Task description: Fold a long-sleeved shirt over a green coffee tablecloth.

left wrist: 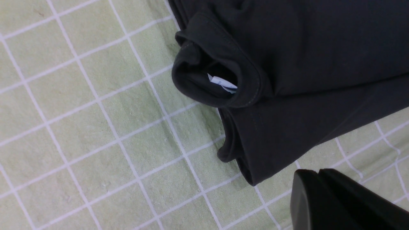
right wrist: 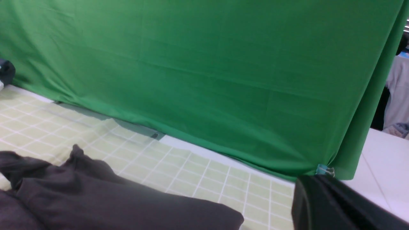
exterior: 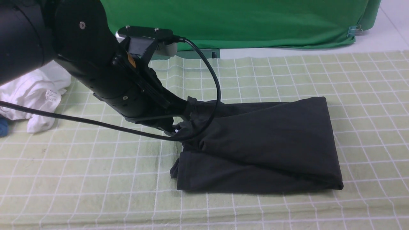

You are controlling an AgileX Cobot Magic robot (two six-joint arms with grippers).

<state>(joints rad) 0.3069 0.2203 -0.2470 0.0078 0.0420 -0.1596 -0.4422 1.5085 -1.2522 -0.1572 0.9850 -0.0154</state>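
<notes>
Status: shirt point(exterior: 265, 143) was mostly folded. It lay as a compact dark bundle on the tablecloth point(exterior: 96, 179), no sleeves hanging out and the print not visible.

Left gripper point(left wrist: 316, 174) was fully closed. In its wrist view the fingers sat over bare tablecloth with no fabric between them, and the shirt's nearest corner was just beside the tips, not touching. In the front view the tips were lost, dark against dark cloth, so contact couldn't be confirmed there. My call: closed on nothing.

Right gripper point(right wrist: 314, 179) was also closed and empty, held up clear of the table. The shirt lay below and to one side of it, well apart.

State of the end nearest the left gripper:
- Collar point(left wrist: 243, 83) was rolled open, with the white label point(left wrist: 223, 83) showing inside.
- The top layer was bunched into a small peak near the gripper.
- The bottom layer stuck out past the top one, so the edges weren't aligned.

The end away from the left gripper looked clean, a single smooth fold edge.

Judged done: sleeves in, body doubled over.
Judged left: flatten the bunched end and square the layers. Possibly one more fold; that couldn't be told from this.

The left arm's cable point(exterior: 211, 73) looped low over the shirt by the gripper, a likely snag risk on any drag.
</notes>
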